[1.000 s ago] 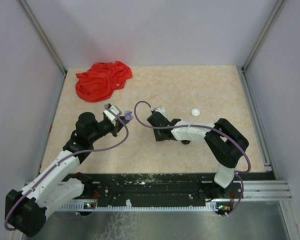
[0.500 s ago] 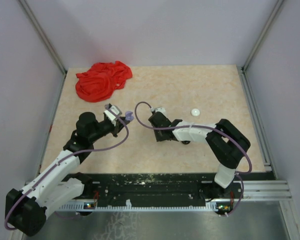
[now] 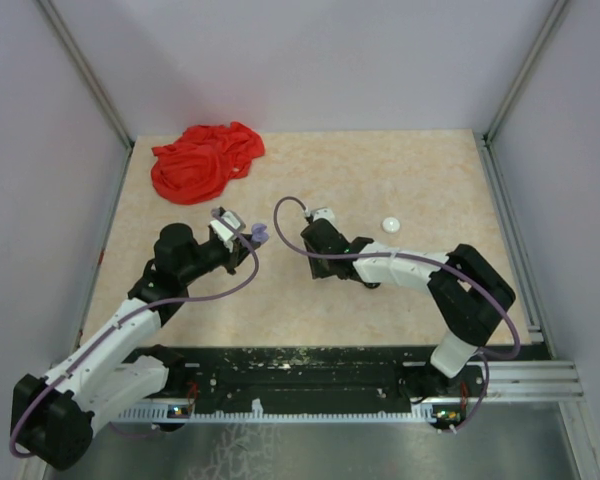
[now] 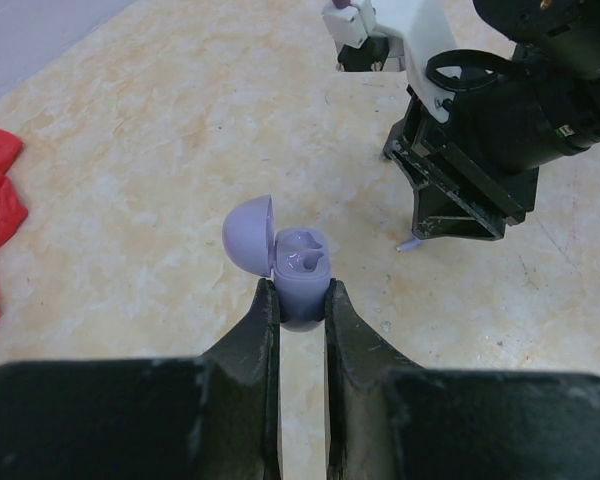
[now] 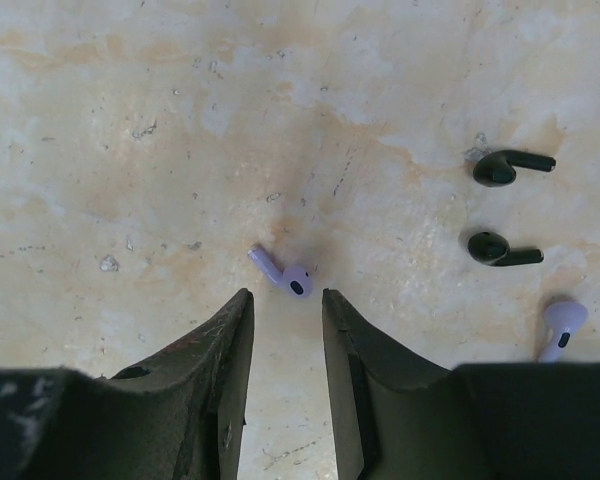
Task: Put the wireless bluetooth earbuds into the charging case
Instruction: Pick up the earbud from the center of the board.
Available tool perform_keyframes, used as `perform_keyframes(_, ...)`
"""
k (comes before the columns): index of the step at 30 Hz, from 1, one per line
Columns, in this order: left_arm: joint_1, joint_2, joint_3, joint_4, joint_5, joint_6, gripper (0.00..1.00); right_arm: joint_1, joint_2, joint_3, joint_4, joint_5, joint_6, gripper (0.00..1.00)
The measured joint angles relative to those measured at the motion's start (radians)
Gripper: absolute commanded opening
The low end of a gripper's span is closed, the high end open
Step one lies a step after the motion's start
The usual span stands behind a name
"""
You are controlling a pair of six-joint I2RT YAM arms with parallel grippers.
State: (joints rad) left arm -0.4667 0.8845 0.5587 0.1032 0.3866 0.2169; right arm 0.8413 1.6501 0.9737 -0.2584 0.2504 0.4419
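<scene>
The left gripper is pinched on the small lavender plastic clamshell charging case, whose lid is hinged open. The right gripper has its jaws a little apart and empty, tips just short of a tiny lavender plastic earbud lying on the mottled beige tabletop.

Risks:
- The gap looks barely wider than the bud, so a fingertip could knock it aside.
- A skewed pinch could squirt it out.
- The slim hold on the case could let it twist during insertion.

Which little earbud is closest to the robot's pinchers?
The lavender earbud right at the tips of the right gripper. The two black earbuds and the other lavender earbud lie farther off to the side.
</scene>
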Motion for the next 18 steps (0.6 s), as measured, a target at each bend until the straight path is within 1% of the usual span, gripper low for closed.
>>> perform_keyframes(11,0.0,0.002,0.0,0.0,0.0,0.0,0.01,0.0,0.003,0.002,-0.048,0.014,-0.006,0.35)
perform_keyframes(18,0.0,0.003,0.0,0.0,0.001,-0.001,0.01,0.0,0.06,0.004,-0.077,0.017,-0.029,0.35)
